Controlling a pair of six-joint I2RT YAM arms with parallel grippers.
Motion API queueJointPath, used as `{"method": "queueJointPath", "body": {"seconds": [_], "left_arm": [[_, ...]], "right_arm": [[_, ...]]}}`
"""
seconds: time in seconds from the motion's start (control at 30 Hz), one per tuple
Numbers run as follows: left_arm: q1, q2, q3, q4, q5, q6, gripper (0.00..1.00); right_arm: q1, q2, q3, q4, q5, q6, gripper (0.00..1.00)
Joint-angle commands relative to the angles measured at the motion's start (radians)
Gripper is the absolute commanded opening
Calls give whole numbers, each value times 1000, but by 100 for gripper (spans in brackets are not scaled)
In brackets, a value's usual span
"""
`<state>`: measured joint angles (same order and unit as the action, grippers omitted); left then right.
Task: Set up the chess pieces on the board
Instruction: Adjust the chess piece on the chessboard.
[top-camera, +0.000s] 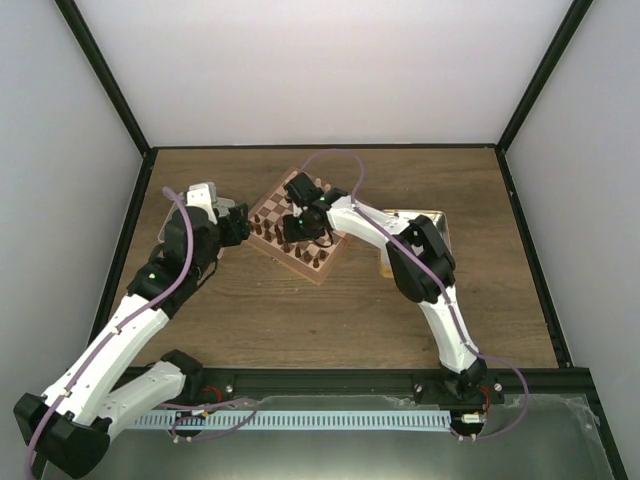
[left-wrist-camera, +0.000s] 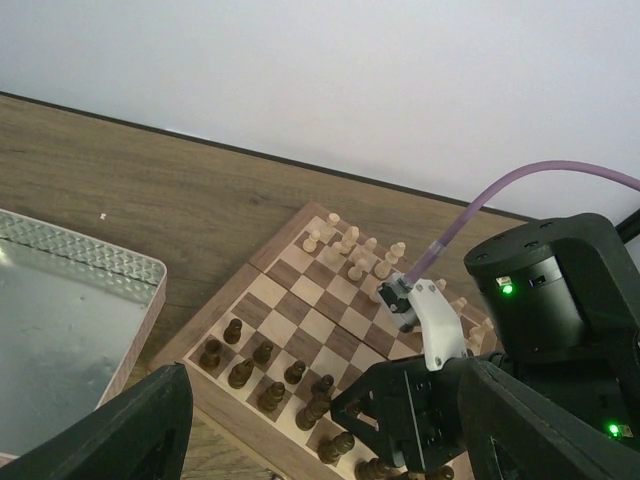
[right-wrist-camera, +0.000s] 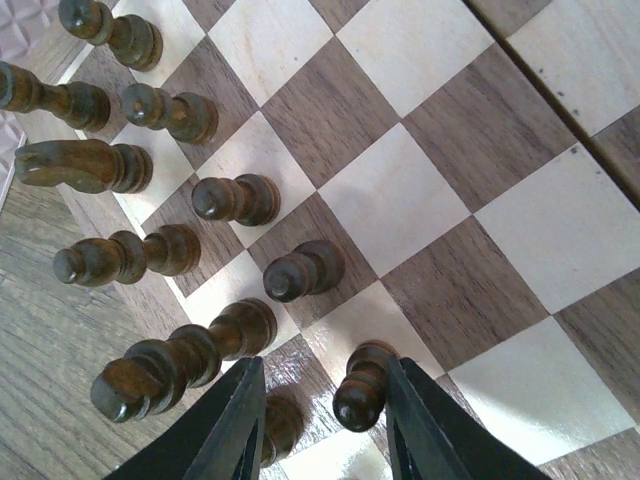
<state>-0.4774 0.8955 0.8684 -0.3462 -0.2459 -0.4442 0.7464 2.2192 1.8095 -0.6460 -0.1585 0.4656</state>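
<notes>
One dark pawn near the chessboard's edge sits inside the open right hand, not squeezed; the left hand hovers open and empty beside the chessboard.

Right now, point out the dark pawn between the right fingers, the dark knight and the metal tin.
dark pawn (right-wrist-camera: 362, 388), right wrist view, stem.
dark knight (right-wrist-camera: 80, 165), right wrist view, body.
metal tin (left-wrist-camera: 60, 330), left wrist view, floor.

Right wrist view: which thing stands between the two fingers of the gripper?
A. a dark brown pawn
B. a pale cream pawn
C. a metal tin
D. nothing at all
A: a dark brown pawn stands on the board between the fingers of the right gripper.
</notes>
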Motion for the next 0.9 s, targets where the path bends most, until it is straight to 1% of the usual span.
{"method": "queueJointPath", "body": {"seconds": [0.0,0.2,0.27,0.43,0.53,0.63,0.77,0.87], "left_arm": [[2,-15,-6,3,-9,9,75],[2,-15,-1,2,-6,11,75],[2,-18,0,-1,-6,12,75],[2,-20,-8,11,23,28,75],[2,-18,-11,28,56,43,75],[2,-16,-14,53,94,54,75],[2,-10,-17,83,129,55,75],[2,0,-15,98,153,52,75]], "right_arm": [[-4,4,47,4,33,8,36],[-9,-61,29,42,79,22,41],[-19,-122,-25,85,96,38,41],[-70,-351,-251,207,167,96,42],[-126,-498,-401,235,237,134,42],[-197,-636,-556,227,309,168,41],[-307,-731,-709,208,338,181,40],[-389,-741,-787,200,311,167,38]]}}
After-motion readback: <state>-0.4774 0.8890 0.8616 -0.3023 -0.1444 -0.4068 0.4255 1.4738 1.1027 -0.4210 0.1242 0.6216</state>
